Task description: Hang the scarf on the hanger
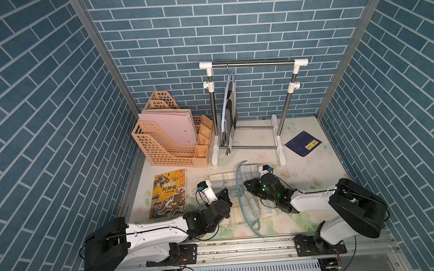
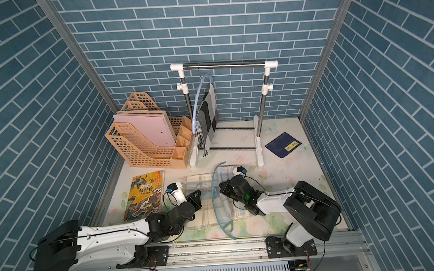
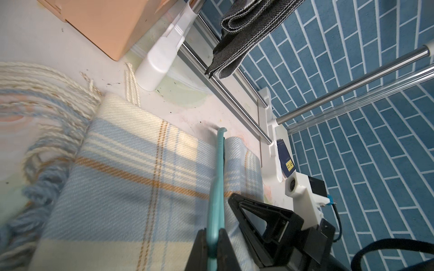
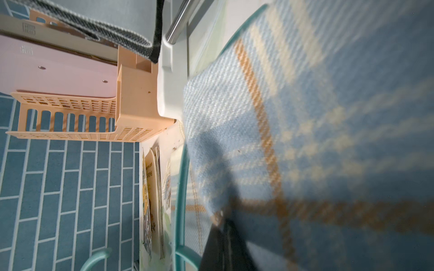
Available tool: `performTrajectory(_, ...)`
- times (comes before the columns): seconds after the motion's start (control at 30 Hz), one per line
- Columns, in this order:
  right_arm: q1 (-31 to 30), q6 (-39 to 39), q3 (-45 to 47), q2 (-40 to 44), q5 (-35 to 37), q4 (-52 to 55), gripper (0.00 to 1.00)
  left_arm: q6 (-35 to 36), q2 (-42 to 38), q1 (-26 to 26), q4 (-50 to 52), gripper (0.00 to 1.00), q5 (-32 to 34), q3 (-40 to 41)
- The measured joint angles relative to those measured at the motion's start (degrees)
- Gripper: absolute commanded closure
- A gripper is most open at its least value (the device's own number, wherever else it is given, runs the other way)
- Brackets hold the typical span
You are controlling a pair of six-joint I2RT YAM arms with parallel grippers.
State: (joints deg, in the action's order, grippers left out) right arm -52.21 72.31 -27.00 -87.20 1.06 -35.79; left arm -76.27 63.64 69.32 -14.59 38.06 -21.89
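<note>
left arm stretched low, forearm almost level, wrist turned inward toward centre. left gripper clamped tight on the hanger rod. right arm folded at the elbow, forearm sloping down toward centre. right gripper fully closed, pinching the scarf edge. grippers near each other, not touching.

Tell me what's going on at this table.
Two robot arms are working a plaid scarf onto a teal hanger. The left pincer is shut on the hanger. The right pincer is shut on a fold of the scarf right beside it. Both things are down at the table, with the scarf already passed through the hanger and folded over its lower bar. Behind them, a grey checked scarf already hangs from the clothes rack.
</note>
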Motion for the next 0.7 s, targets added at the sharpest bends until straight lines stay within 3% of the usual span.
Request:
performTrajectory(0.17,-1.4,2.1,-1.3,-1.5,1.4,-0.2,1.00,0.0,-0.2,0.0,-0.1,1.00,0.1,0.0)
performTrajectory(0.23,-1.8,3.1,-1.8,-2.6,2.1,0.3,0.74,0.0,-0.4,0.0,-0.1,1.00,0.1,0.0)
performTrajectory(0.37,-2.4,3.9,-3.3,-3.4,3.2,3.0,0.50,0.1,-0.9,0.0,0.1,1.00,0.3,0.0)
performTrajectory(0.53,-2.9,1.1,-5.0,0.8,4.1,8.9,0.36,0.2,-1.3,0.0,0.2,1.00,0.7,0.0)
performTrajectory(0.7,-3.0,-4.1,-7.8,9.4,4.0,16.7,0.33,0.6,-1.3,0.0,0.2,1.00,0.7,0.0)
